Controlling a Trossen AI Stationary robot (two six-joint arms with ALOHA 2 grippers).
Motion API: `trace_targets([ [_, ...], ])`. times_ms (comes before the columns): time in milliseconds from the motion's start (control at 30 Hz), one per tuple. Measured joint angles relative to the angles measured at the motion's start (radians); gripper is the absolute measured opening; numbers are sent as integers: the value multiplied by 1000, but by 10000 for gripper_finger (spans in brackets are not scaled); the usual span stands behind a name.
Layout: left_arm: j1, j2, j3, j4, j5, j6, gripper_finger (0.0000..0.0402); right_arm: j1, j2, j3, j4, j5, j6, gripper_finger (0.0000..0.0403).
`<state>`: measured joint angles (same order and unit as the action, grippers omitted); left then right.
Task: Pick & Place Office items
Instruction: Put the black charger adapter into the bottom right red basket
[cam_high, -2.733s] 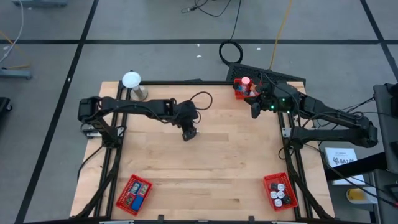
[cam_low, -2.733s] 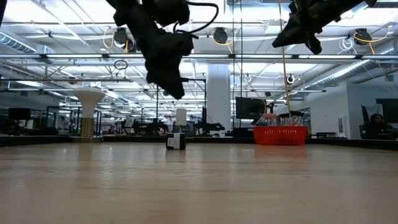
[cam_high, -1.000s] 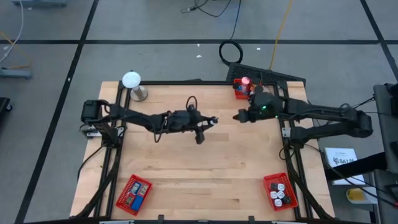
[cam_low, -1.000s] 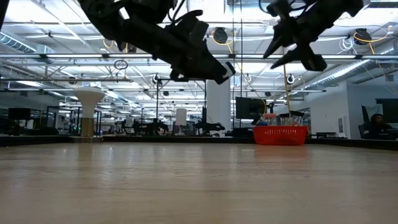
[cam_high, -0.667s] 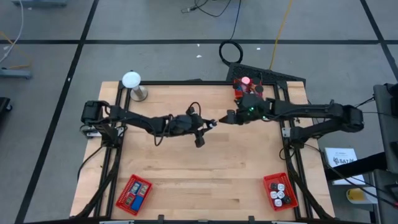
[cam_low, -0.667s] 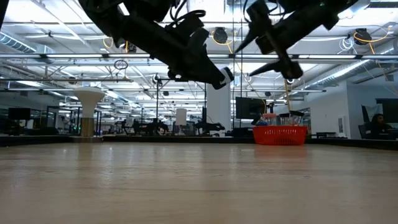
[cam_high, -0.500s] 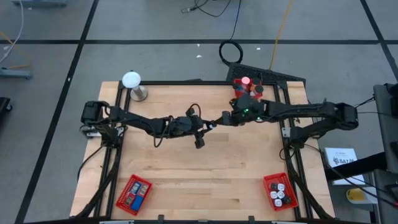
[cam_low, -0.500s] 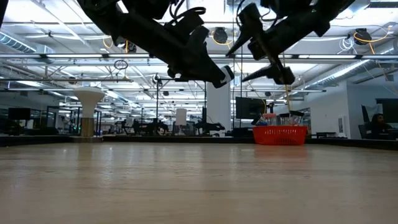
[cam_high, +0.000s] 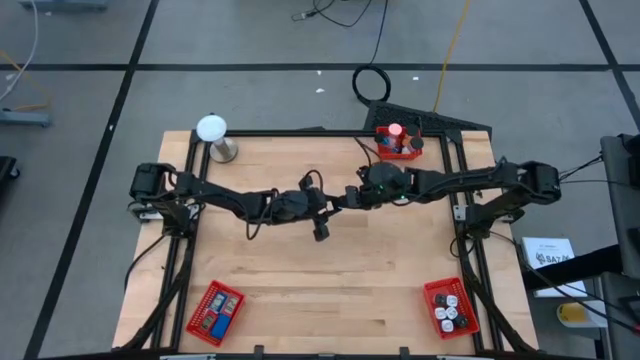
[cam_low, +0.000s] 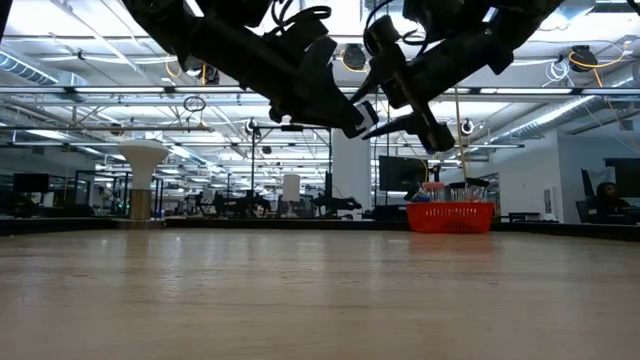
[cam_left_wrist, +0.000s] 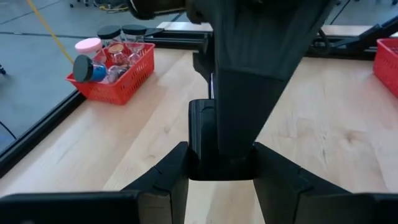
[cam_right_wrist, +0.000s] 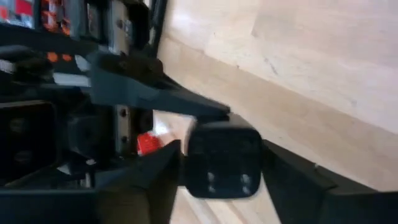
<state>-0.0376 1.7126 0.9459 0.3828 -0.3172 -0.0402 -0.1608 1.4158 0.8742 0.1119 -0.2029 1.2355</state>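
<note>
A small black block (cam_left_wrist: 202, 140) hangs high over the middle of the table, between the tips of both grippers. My left gripper (cam_high: 336, 198) reaches in from the table's left and is shut on the block (cam_right_wrist: 224, 155). My right gripper (cam_high: 352, 194) comes from the right, tip to tip with the left one, and its fingers are closing on the same block. In the low view both grippers (cam_low: 358, 112) (cam_low: 388, 105) meet well above the tabletop. My left gripper pinches the block's two side faces (cam_left_wrist: 194, 158) between its two fingers (cam_left_wrist: 171, 180), at their free ends. The fingers point toward the table's right, slanting a little down. The block is lifted clear of the table. My right gripper has the block's far end (cam_right_wrist: 249, 140) between its two fingers (cam_right_wrist: 283, 177), one above and one below. It comes from the table's right, slanting slightly down, opposite the left fingers (cam_right_wrist: 161, 102). Its inner faces do not yet both meet the block.
A red mesh basket (cam_high: 398, 145) with a pink round piece and other items stands at the far right edge. Two more red baskets sit at the near left (cam_high: 215, 310) and near right (cam_high: 447, 307). A white ball on a metal stand (cam_high: 212, 130) is at the far left.
My right gripper has travelled from beside the far-right basket toward the table's middle and down, rolling a little. Its fingers have come around the block held by my left gripper. The left gripper has lifted the block off the table and turned toward the right gripper.
</note>
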Motion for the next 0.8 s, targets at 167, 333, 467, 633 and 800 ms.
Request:
trace_targets([
  [167,0,0,0,13,-7,-17,140,6,-2,0,9,50,-18,144],
  [333,6,-14,0,10,8,-102,204,6,-29,0,-6,50,-85,140],
  [467,39,-76,0,-115,81,-189,271,13,-111,0,-155,50,-204,140],
  [633,86,-111,0,-195,157,-220,288,92,-257,2,-422,78,-355,140],
  [800,110,-110,0,-197,214,-209,242,276,-350,2,-704,150,-370,140],
])
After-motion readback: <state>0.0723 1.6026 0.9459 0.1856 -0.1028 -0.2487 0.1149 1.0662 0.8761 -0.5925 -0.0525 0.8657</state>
